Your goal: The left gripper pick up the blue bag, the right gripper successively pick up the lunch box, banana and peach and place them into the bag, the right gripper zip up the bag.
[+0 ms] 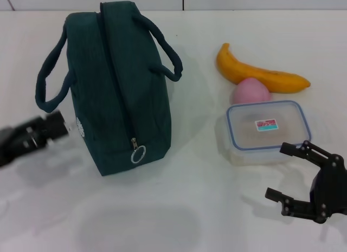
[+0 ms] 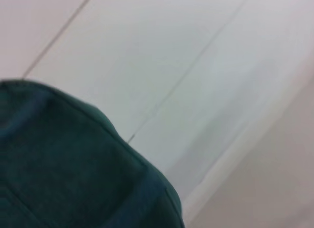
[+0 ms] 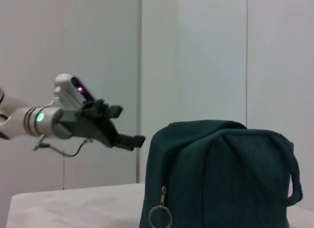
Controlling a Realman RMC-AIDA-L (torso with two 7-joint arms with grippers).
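The blue bag [image 1: 111,95] stands upright toward the far left of the tabletop [image 1: 179,208], zipper closed along its top, the ring pull [image 1: 138,154] hanging at the near end. Both loop handles are free.

The left end effector [image 3: 128,139] hangs in the air beside the bag's left flank, near its top and apart from it, holding nothing; its fingers are spread. The right end effector [image 1: 290,173] sits low at the near right edge of the tabletop, fingers spread and empty, just short of the lunch box [image 1: 267,131].

The lunch box lies lid on toward the right; the peach [image 1: 250,91] touches its far side, and the banana [image 1: 259,74] lies behind the peach.

Assessment: the first step, securing the bag, is in hand and not yet done. Nothing has been loaded. The next move calls for the left end effector to close on a handle or the top edge; the zipper must also be opened before loading.
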